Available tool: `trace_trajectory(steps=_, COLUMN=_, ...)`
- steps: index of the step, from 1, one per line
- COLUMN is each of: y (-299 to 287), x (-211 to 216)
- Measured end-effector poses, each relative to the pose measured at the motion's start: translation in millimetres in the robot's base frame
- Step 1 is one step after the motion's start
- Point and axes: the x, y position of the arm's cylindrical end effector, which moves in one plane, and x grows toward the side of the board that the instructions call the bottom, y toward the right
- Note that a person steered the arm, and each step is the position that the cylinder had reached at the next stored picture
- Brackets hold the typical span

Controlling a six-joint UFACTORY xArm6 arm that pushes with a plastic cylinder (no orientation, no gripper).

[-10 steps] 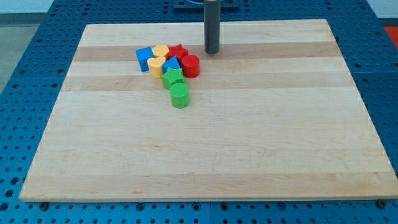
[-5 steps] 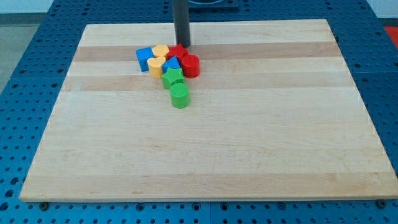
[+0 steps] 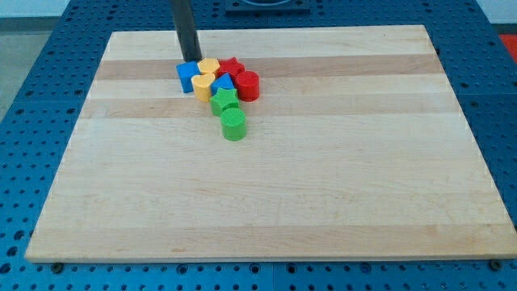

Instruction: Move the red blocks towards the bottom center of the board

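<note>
1. You are looking at a pale wooden board (image 3: 323, 178) lying on a blue perforated table (image 3: 32, 97).
2. A tight cluster of small plastic blocks sits toward the view's top, left of centre.
3. The red star-shaped block (image 3: 233, 66) is at the cluster's top edge; its points look sharp and its colour glossy.
4. The red cylinder block (image 3: 248, 85) stands upright at the cluster's right edge, touching or just beside the star.
5. Between and beside them are a yellow round block (image 3: 208, 66), a second yellow block (image 3: 203, 84), a blue cube-like block (image 3: 188, 75) and a small blue block (image 3: 224, 82).
6. A green star-shaped block (image 3: 224, 100) and a green cylinder block (image 3: 233, 124) trail toward the view's bottom.
7. My tip (image 3: 191, 61), the end of a straight dark rod with nothing that can open or close, rests just above the blue cube, left of both red blocks.
</note>
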Motion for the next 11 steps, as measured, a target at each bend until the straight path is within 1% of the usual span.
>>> trace_trajectory(steps=2, y=62.3, x=28.3)
trace_trajectory(steps=4, y=102.6, x=94.5)
trace_trajectory(steps=5, y=126.4, x=120.0)
trace_trajectory(steps=7, y=206.2, x=144.9)
trace_trajectory(steps=8, y=234.3, x=166.2)
trace_trajectory(steps=9, y=235.1, x=168.6)
trace_trajectory(steps=10, y=203.0, x=160.6)
trace_trajectory(steps=11, y=187.7, x=160.5)
